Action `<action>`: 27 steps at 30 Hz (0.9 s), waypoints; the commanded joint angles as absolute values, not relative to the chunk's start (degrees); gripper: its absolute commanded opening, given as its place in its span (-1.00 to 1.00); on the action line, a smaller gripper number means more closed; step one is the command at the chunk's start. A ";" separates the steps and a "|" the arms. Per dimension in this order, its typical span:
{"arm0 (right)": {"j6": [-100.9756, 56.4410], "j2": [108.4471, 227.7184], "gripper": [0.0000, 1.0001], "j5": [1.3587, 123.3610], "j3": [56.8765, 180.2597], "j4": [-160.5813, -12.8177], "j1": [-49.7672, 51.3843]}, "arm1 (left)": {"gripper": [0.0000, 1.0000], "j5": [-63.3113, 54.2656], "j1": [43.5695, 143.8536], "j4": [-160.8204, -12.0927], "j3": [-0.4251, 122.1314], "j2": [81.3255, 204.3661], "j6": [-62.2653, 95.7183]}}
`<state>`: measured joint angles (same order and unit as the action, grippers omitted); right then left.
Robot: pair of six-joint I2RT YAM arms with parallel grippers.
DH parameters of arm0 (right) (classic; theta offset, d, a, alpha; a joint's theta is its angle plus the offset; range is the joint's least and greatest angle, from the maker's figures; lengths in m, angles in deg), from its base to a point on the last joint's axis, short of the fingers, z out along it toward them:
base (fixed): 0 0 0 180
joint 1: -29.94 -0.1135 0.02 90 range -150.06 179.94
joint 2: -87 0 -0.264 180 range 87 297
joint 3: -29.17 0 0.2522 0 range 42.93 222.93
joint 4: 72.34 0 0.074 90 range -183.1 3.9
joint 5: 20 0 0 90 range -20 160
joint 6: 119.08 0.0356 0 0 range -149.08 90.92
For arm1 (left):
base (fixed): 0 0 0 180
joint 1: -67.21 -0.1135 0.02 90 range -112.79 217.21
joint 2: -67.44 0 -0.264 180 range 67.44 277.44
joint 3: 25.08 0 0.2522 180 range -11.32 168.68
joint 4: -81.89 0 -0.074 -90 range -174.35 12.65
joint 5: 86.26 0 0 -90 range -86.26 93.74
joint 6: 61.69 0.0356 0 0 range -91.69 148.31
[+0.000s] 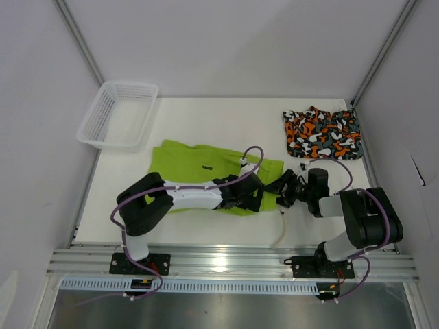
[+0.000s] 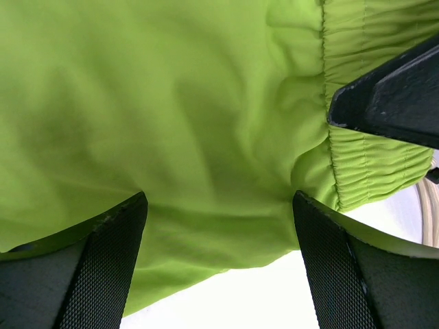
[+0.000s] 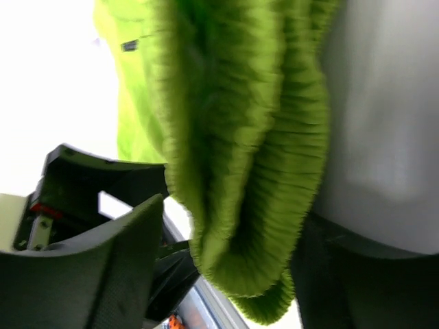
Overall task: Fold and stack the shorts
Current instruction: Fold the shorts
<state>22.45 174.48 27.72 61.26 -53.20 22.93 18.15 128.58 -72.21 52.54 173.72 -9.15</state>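
Presently green shorts (image 3: 226,137) lie bunched between right jaws.

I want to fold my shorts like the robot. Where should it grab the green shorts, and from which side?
Best is the ribbed waistband at the right end of the green shorts, coming in from the right with the right pincer. That band is thick and bunched up, so it probably gives more to pinch than the legs, which lie flat.
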 commanded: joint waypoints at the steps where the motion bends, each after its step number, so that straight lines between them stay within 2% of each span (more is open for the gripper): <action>1: 17.51 170.77 0.28 33.25 61.56 -63.58 23.25 | 0.77 14.02 129.70 -68.53 50.74 176.34 -10.19; 2: 16.63 168.41 0.11 34.13 61.91 -65.52 23.26 | 0.77 14.02 129.79 -68.97 49.86 175.81 -10.19; 4: 14.87 166.12 -0.06 36.59 62.44 -70.18 23.34 | 0.77 13.41 129.79 -70.29 48.81 173.45 -10.10; 5: 14.34 165.06 -0.22 37.39 63.05 -71.59 23.34 | 0.77 13.06 129.79 -70.64 48.37 172.65 -9.75; 7: 12.68 162.33 -0.37 39.58 63.50 -75.19 23.26 | 0.79 11.83 129.70 -72.04 46.26 170.03 -9.31; 9: 11.53 160.83 -0.43 40.47 64.55 -78.61 23.08 | 0.80 11.12 129.79 -71.96 45.91 168.43 -9.14; 10: 10.31 160.66 -0.52 40.82 64.90 -79.76 22.99 | 0.80 10.95 129.79 -71.70 45.81 167.56 -8.96; 11: 9.86 160.22 -0.70 41.69 65.95 -82.21 22.64 | 0.82 10.95 129.79 -71.26 45.64 165.63 -9.05; 14: 7.75 158.64 -0.75 45.63 67.19 -88.00 21.68 | 0.86 11.12 129.79 -70.03 45.20 161.68 -9.13; 16: 6.52 156.53 -0.86 49.94 69.73 -91.97 19.40 | 0.87 11.38 129.79 -69.07 45.55 160.08 -9.14; 21: 1.86 154.24 -0.91 66.17 79.21 -108.58 12.19 | 0.90 13.84 128.74 -64.06 46.08 156.57 -9.84; 22: 1.16 154.41 -0.99 68.22 82.71 -110.61 9.57 | 0.90 13.58 127.43 -63.88 45.03 155.86 -10.27; 27: -0.95 156.61 -1.00 77.64 91.35 -121.87 3.58 | 0.91 9.37 120.31 -64.76 40.98 149.98 -9.93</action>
<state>2.42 155.99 67.41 86.16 -112.10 6.19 10.68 124.42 -65.96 42.64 154.29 -9.30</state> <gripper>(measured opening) 0.182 0.952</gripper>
